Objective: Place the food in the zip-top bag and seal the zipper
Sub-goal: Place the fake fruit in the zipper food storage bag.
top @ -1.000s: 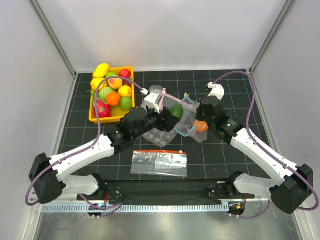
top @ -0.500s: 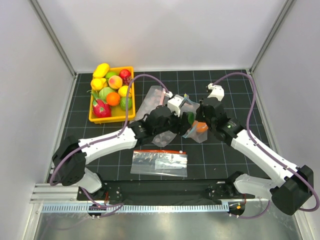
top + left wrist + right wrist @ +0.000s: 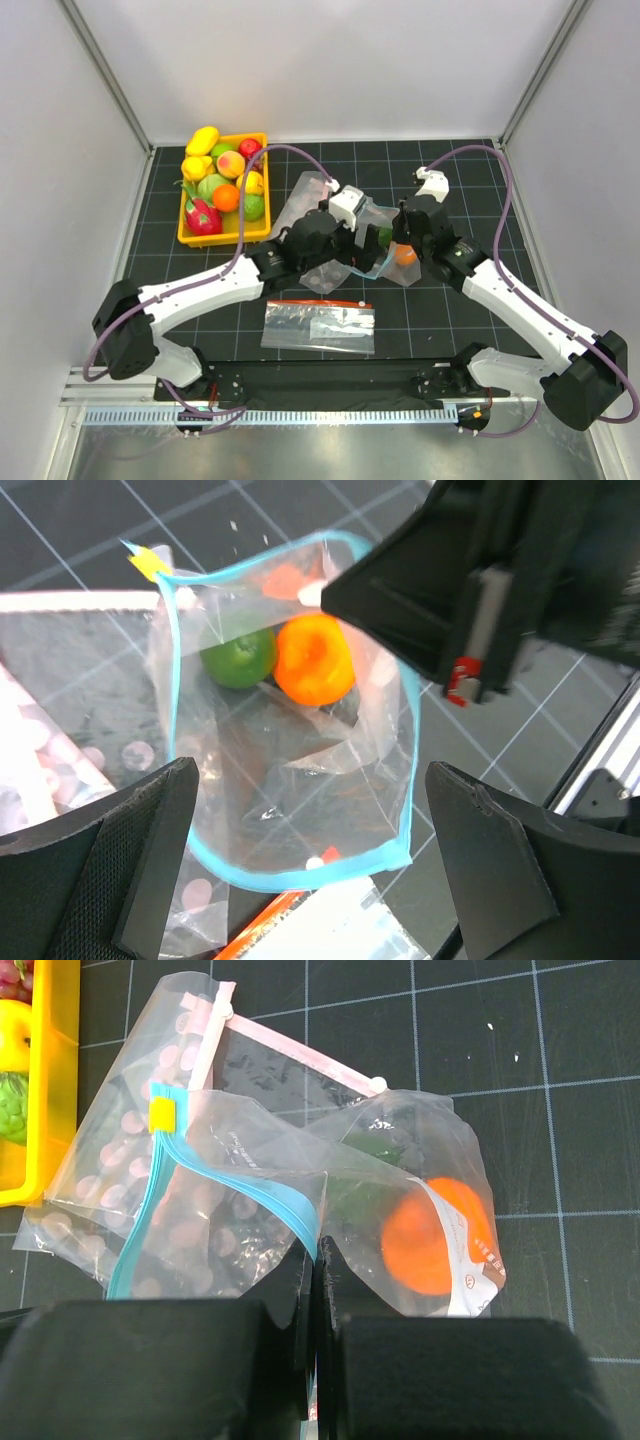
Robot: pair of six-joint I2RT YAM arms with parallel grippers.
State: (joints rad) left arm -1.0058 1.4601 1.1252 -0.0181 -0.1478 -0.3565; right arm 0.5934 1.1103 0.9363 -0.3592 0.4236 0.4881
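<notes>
The zip-top bag [image 3: 378, 262] is held up with its mouth open, just right of mid-table. My right gripper [image 3: 393, 243] is shut on the bag's rim at the teal zipper [image 3: 250, 1185]; its fingertips [image 3: 318, 1250] pinch the strip. An orange [image 3: 313, 660] and a green lime [image 3: 238, 658] lie inside the bag. They show through the plastic in the right wrist view as the orange [image 3: 435, 1235] and the lime [image 3: 350, 1200]. My left gripper [image 3: 310, 780] is open and empty, hovering over the mouth with the zipper [image 3: 304, 879] between its fingers.
A yellow bin [image 3: 210, 239] with several fruits stands at the back left. A dotted clear bag with a pink strip [image 3: 305, 200] lies under and behind the teal bag. A flat clear bag with a red-orange strip [image 3: 320, 325] lies near the front.
My left gripper carried the lime from the left to the bag's mouth and let it go inside. It is now empty. The right gripper has kept its hold.
</notes>
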